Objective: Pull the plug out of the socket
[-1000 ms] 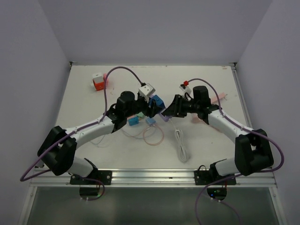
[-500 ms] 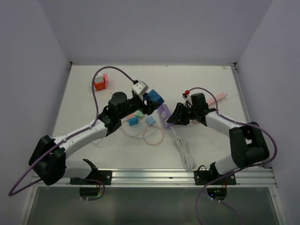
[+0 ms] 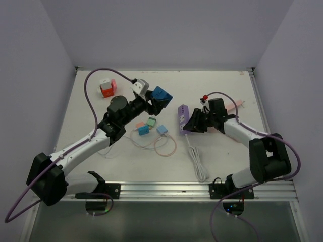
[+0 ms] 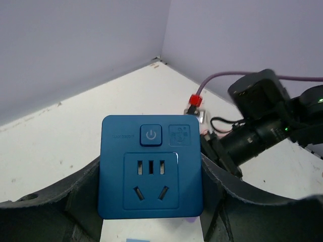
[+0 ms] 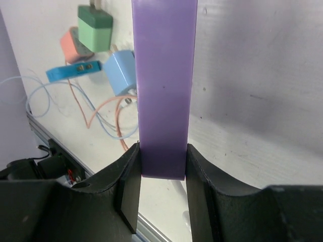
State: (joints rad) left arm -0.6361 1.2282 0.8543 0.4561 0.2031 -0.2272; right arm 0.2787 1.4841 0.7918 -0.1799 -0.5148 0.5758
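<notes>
My left gripper [image 3: 155, 102] is shut on the blue plug [image 3: 162, 95] and holds it raised above the table, left of centre. In the left wrist view the plug's face [image 4: 151, 166] shows empty slots between my left gripper's [image 4: 151, 194] dark fingers. My right gripper [image 3: 190, 122] is shut on the flat purple socket [image 3: 182, 117], a hand's width right of the plug and apart from it. In the right wrist view the socket [image 5: 164, 85] is clamped at its near end by my right gripper [image 5: 162, 169]. A white cable [image 3: 196, 159] trails from the socket towards the near edge.
Small green [image 3: 151, 121], light blue [image 3: 162, 129], cyan [image 3: 144, 130] and pink adapters with thin looped wires [image 3: 164, 146] lie below the plug. An orange and pink block [image 3: 106, 88] sits at the back left. A pink object [image 3: 235, 106] lies by the right arm.
The socket and plug were together a second ago and are now apart. My left gripper carried the plug back and left; my right gripper drew the socket to the right.
</notes>
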